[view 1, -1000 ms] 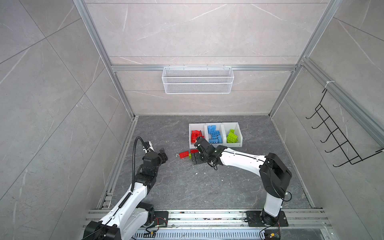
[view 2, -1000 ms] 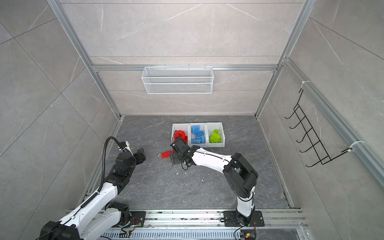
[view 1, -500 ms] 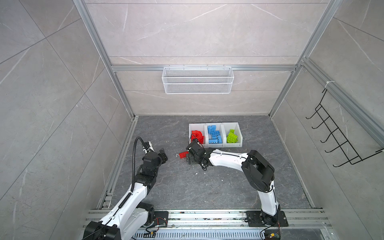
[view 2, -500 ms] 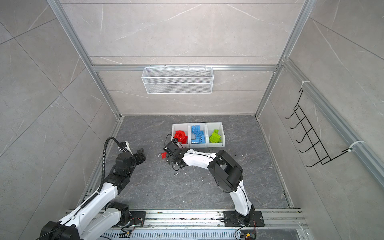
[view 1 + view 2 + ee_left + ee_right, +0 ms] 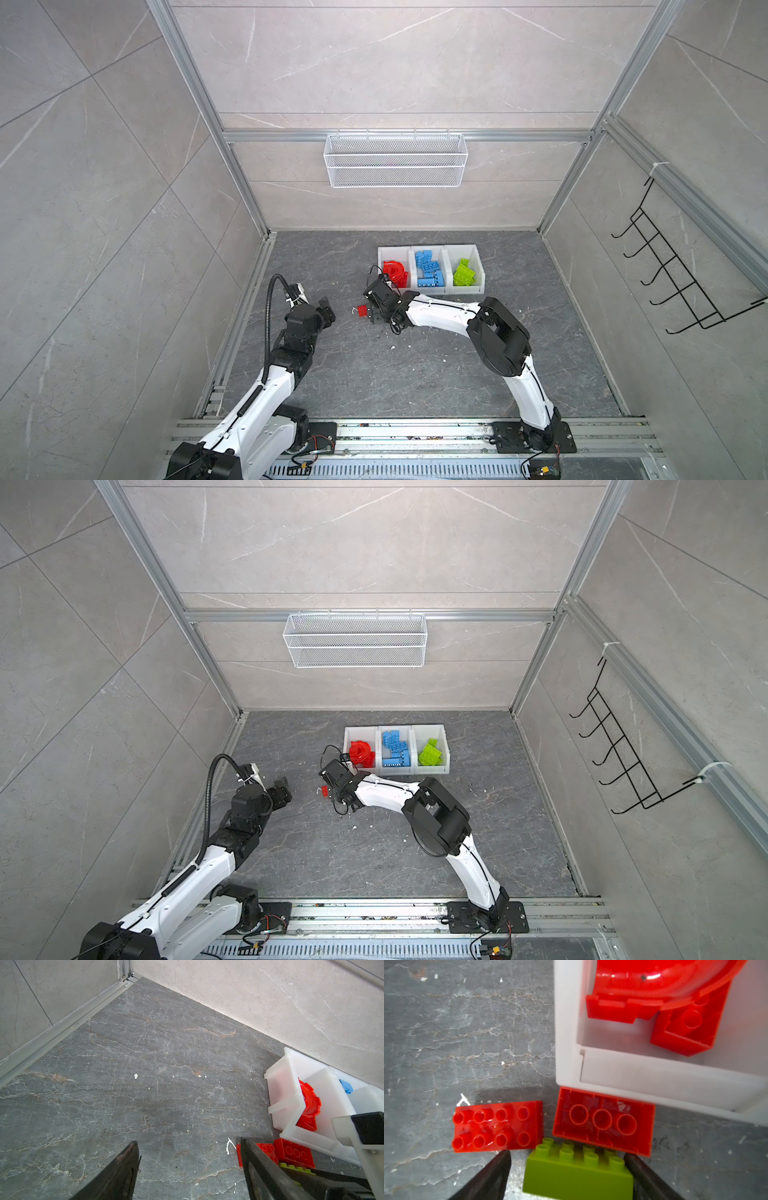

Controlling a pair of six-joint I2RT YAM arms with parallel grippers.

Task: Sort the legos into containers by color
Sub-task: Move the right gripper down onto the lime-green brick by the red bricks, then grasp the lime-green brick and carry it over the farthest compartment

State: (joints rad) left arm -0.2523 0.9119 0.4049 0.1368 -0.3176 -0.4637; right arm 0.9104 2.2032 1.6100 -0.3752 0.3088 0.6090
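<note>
**Grey stone floor (image 5: 374,374), three pieces unsorted**

Nearest, the left gripper (image 5: 188,1140) hovers over bare stone, fingers apart and holding nothing. Farther in, the right gripper (image 5: 566,1155) straddles a lime brick (image 5: 577,1176), unclenched, with a gap at one finger. Just beyond lie a studs-up red brick (image 5: 497,1126) and an upturned red brick (image 5: 602,1122), the latter right against the containers (image 5: 479,266). These hold a red arch (image 5: 392,268), blue bricks (image 5: 428,270) and green bricks (image 5: 464,274).

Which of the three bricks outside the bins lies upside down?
The red brick beside the bin: its hollow underside with three tubes faces up. The other red brick and the green brick show studs.
</note>
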